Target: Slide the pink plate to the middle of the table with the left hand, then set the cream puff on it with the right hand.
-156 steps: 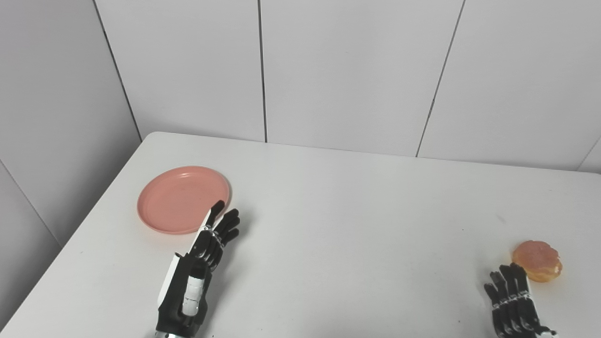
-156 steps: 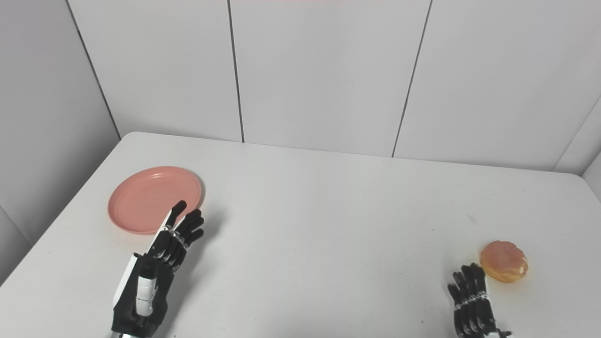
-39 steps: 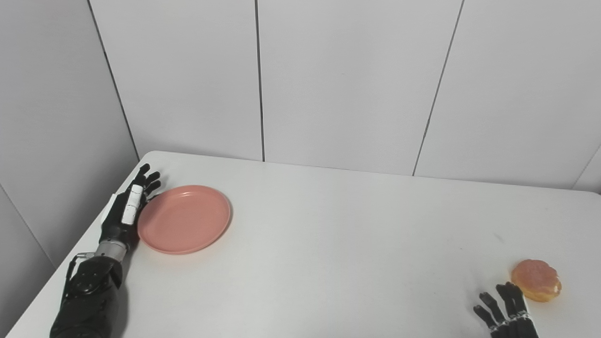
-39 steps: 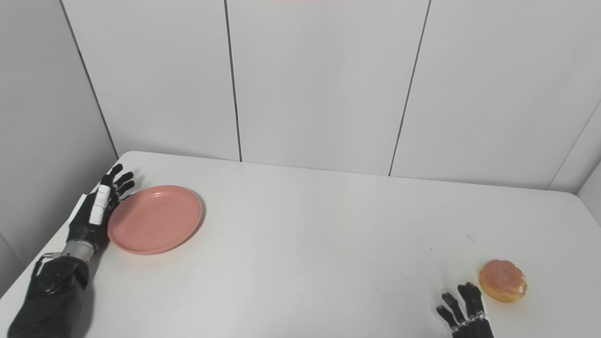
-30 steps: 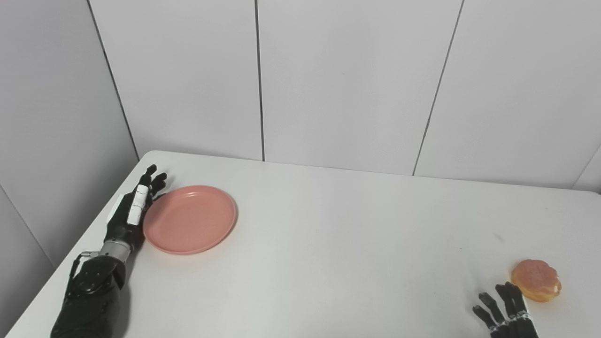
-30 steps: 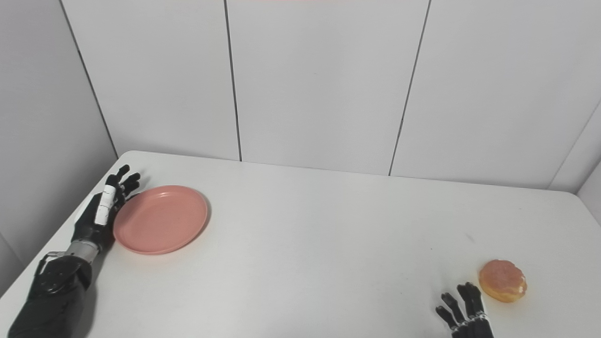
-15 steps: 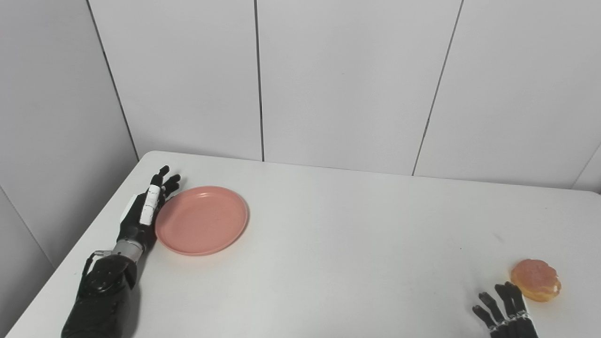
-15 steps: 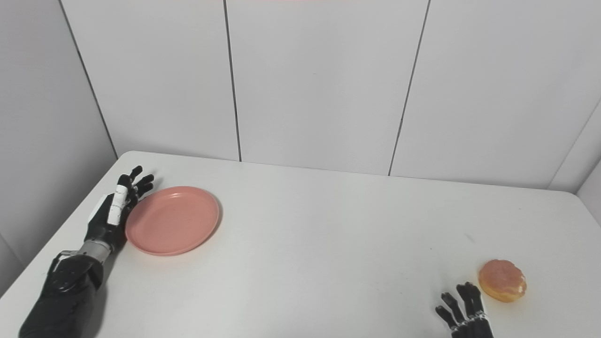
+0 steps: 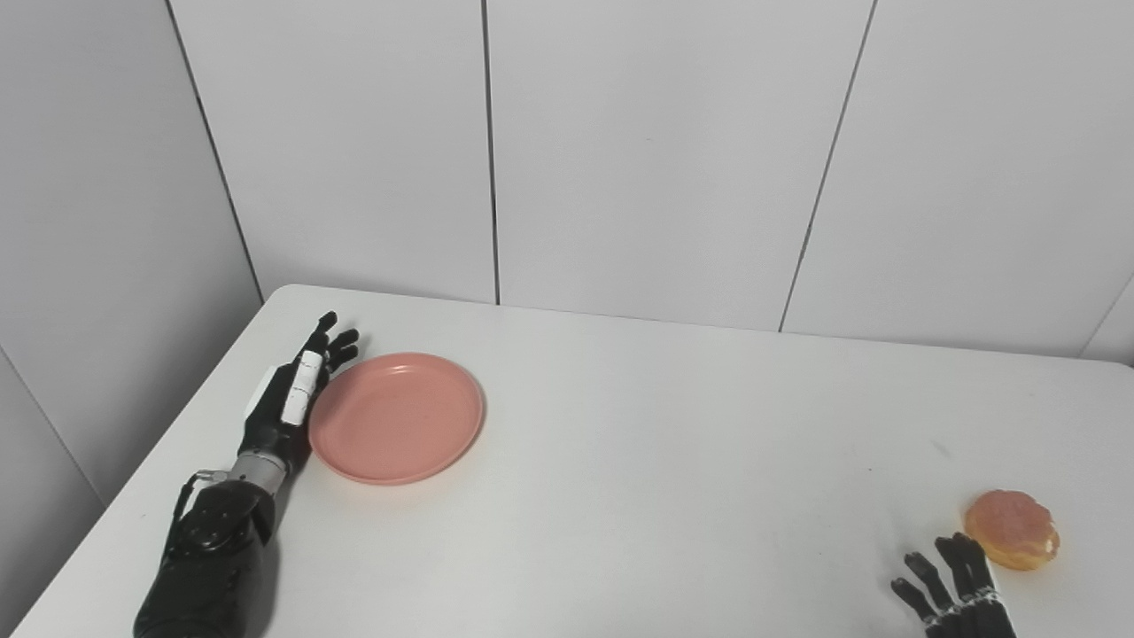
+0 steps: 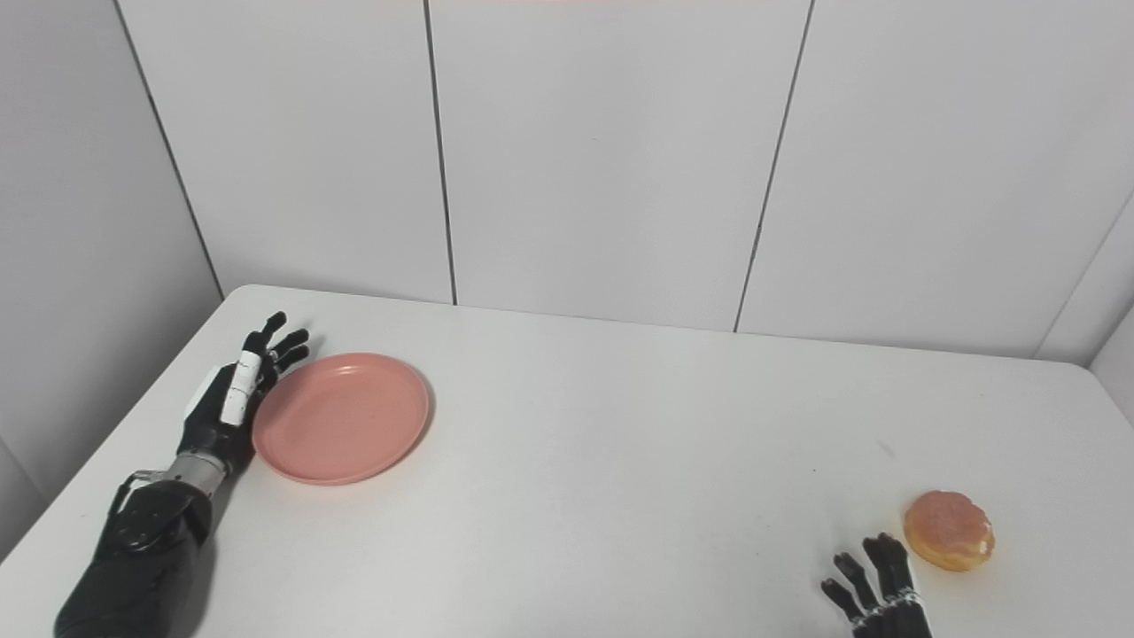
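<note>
A round pink plate (image 9: 396, 417) lies flat on the left part of the white table (image 9: 620, 425). My left hand (image 9: 290, 400) is open, its fingers straight, standing on edge against the plate's left rim; it also shows in the right eye view (image 10: 232, 396). A golden-brown cream puff (image 9: 1013, 529) sits near the table's right front edge. My right hand (image 9: 952, 591) is open and empty, fingers spread, just left of and below the cream puff, mostly cut off by the picture's bottom edge.
White wall panels stand behind the table's far edge. The table's left edge runs just left of my left arm (image 9: 208, 558). A grey wall panel stands to the left.
My left hand has pushed the pink plate to the right, toward the table's middle. The right hand and the cream puff have stayed in place.
</note>
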